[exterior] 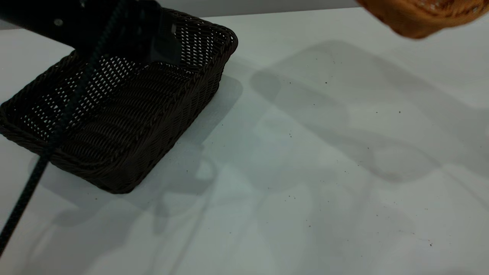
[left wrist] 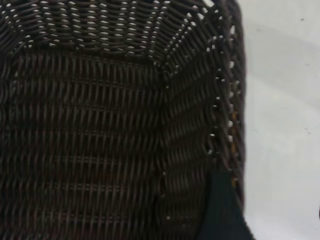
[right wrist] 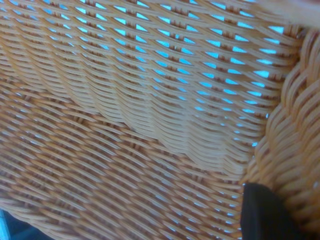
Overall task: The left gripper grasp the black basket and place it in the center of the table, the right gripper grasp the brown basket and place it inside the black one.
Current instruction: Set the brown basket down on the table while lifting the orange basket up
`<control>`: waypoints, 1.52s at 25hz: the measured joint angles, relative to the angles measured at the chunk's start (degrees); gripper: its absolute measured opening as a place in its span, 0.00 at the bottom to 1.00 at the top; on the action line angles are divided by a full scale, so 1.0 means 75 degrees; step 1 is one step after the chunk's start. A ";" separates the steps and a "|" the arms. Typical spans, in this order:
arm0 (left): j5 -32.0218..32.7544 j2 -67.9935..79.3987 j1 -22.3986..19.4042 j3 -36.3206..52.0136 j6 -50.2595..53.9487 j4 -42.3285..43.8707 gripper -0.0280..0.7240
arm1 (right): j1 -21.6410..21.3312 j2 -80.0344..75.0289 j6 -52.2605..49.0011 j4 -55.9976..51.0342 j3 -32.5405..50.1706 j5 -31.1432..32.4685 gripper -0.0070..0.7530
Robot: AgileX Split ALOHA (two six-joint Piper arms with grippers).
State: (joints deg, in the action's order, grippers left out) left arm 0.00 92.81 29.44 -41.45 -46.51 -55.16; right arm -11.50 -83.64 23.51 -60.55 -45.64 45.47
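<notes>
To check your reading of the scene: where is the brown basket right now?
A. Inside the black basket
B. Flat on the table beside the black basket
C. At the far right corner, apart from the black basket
C: the brown basket shows only at the far right corner, well clear of the black basket, which holds no other basket.

the black basket [exterior: 126, 118] is woven of dark wicker, ribbed and faintly glossy. the brown basket [right wrist: 140, 125] is woven of orange-tan wicker with a braided rim. the table [exterior: 305, 172] is seen smooth, matt, speckled.

table [exterior: 305, 172] centre: open | black basket [exterior: 126, 114] left | brown basket [exterior: 424, 15] above right
</notes>
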 joint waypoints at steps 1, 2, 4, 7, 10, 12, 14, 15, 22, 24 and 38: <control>0.0000 0.0094 0.0000 -0.0007 -0.0003 0.0000 0.56 | 0.0000 0.0000 -0.0019 0.0010 -0.0085 0.0011 0.16; -0.0069 0.0176 0.0000 -0.0007 -0.0003 0.0000 0.56 | 0.0000 0.0000 -0.0019 0.0002 -0.0145 0.0022 0.16; -0.0093 0.0394 0.0000 -0.0013 -0.0003 0.0000 0.56 | 0.0000 0.0000 -0.0025 0.0002 -0.0176 0.0037 0.16; -0.0093 0.0720 0.0000 -0.0013 -0.0003 0.0006 0.56 | 0.0000 -0.0007 -0.0025 0.0070 -0.0206 0.0037 0.16; -0.0093 0.1001 0.0023 -0.0024 -0.0003 0.0021 0.56 | 0.0000 -0.0007 -0.0025 0.0055 -0.0221 0.0037 0.16; -0.0111 0.1132 0.0081 -0.0024 -0.0022 0.0030 0.56 | 0.0000 -0.0007 -0.0025 0.0065 -0.0221 0.0037 0.16; -0.0160 0.1226 0.0195 -0.0068 -0.0043 0.0032 0.56 | 0.0000 -0.0007 -0.0025 0.0065 -0.0221 0.0030 0.16; -0.0174 0.1292 0.0251 -0.0113 -0.0068 0.0032 0.56 | 0.0000 -0.0007 -0.0033 0.0058 -0.0221 0.0030 0.16; -0.0898 0.1857 0.0810 -0.0452 -0.0224 0.0032 0.56 | 0.0000 -0.0007 -0.0025 0.0051 -0.0221 0.0077 0.16; -0.0948 0.1963 0.0830 -0.0503 -0.0224 0.0032 0.56 | 0.0000 -0.0007 -0.0017 0.0050 -0.0221 0.0162 0.16; -0.1202 0.2244 0.0830 -0.0503 -0.0228 0.0015 0.36 | 0.0000 -0.0007 0.0035 0.0087 -0.0221 0.0092 0.16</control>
State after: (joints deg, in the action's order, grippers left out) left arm -9.01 109.64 35.67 -45.22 -48.22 -55.05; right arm -11.50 -83.69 23.77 -59.90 -47.30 46.15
